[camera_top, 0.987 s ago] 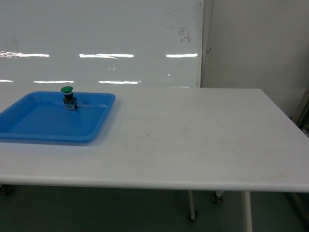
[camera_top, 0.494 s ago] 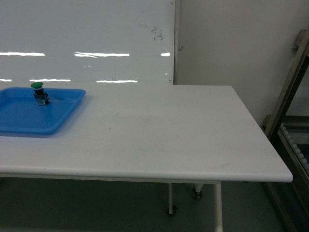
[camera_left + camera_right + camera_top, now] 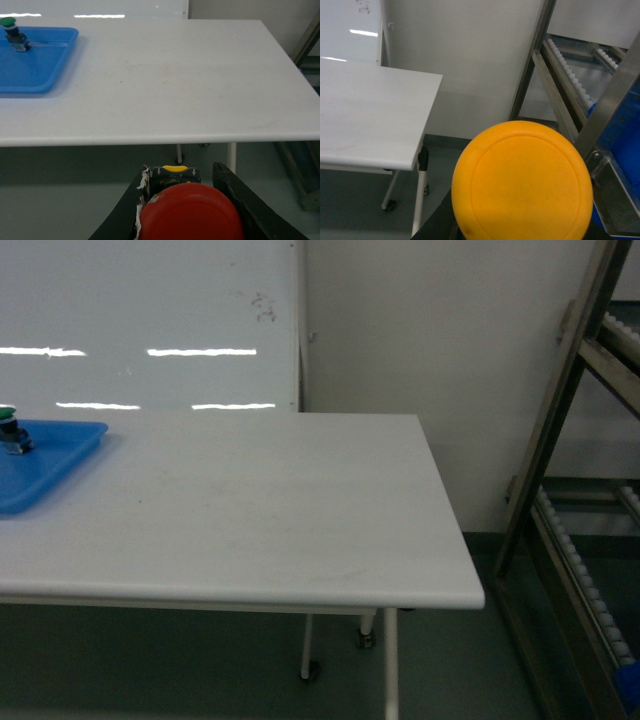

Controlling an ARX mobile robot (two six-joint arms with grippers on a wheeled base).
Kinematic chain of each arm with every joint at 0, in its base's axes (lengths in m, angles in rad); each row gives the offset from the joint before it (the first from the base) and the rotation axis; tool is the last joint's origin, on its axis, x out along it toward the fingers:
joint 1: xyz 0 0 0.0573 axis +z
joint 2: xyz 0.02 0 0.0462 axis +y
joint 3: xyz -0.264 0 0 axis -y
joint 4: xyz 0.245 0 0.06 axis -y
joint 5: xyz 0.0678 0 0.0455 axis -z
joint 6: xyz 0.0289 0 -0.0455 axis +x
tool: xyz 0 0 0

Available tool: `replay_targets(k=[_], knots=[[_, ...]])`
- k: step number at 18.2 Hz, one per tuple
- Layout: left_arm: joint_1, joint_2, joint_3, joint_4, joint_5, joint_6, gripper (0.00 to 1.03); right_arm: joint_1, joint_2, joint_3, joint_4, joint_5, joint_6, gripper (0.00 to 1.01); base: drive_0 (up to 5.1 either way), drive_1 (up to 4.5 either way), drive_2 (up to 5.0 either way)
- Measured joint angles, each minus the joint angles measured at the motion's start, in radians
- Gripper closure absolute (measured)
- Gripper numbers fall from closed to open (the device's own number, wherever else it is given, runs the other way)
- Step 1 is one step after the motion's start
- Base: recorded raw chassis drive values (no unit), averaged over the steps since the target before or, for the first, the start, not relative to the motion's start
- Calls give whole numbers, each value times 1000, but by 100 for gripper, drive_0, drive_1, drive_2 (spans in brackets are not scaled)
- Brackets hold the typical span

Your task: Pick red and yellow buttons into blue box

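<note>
- The red button (image 3: 191,212), a smooth domed cap over a dark collar with a yellow strip, sits clamped between the left gripper's (image 3: 186,210) dark fingers (image 3: 235,200), at 6 o'clock in the left wrist view.
- The yellow button (image 3: 522,180), a round matte cap with a faint ring, fills the right wrist view; the right gripper's fingers are hidden beneath it, so I cannot tell their spread.
- Only the left wrist view shows most of the shallow glossy blue tray (image 3: 35,70) on the white counter (image 3: 165,85), with the green button (image 3: 12,32) at 10 o'clock.
- The head view shows neither held button; a metal roller rack (image 3: 580,540) stands at 3 o'clock.
</note>
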Motion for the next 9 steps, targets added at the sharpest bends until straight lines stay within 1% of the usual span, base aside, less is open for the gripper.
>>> replay_targets(k=[9], knots=[[0,0,0,-1,0,0,72,0,0,0,0,1,0,75,502,-234,-234]])
